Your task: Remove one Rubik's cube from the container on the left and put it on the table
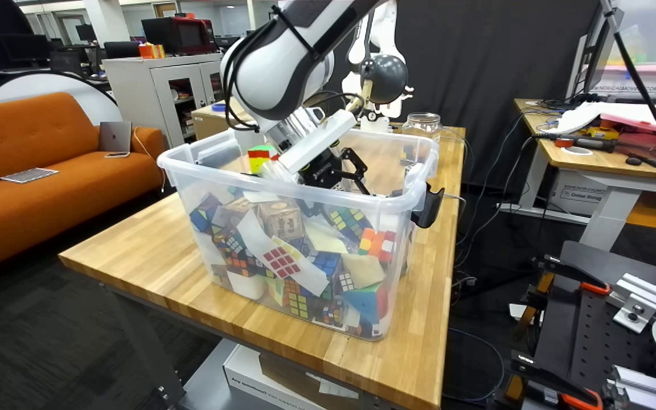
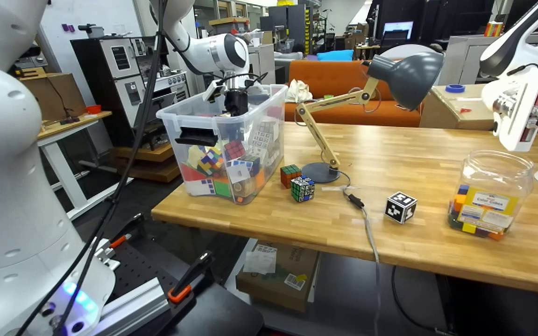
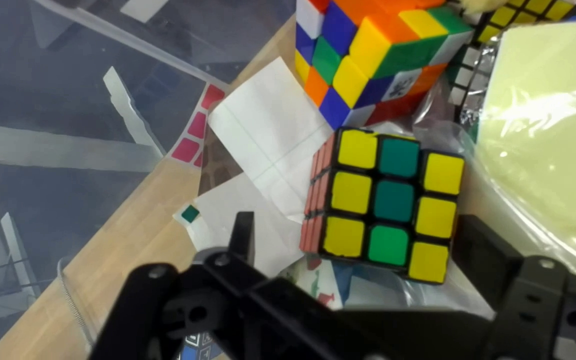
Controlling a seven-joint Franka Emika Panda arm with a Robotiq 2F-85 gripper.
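Our claw (image 3: 358,232) holds nothing, jaws spread either side of a Rubik's cube (image 3: 383,205) in the container (image 1: 362,200); squeezing now, we could knock it askew (one jaw sits nearer) or pinch the loose paper (image 3: 278,240) beside it

Up close, an exterior view looks over the bin (image 1: 385,203) along the worktop (image 1: 134,239); from farther off, an exterior view faces across it towards the sofa (image 2: 334,77). Both catch all three! The wrist view peers down past the pincer (image 3: 355,237), tight on a cube (image 3: 393,202).
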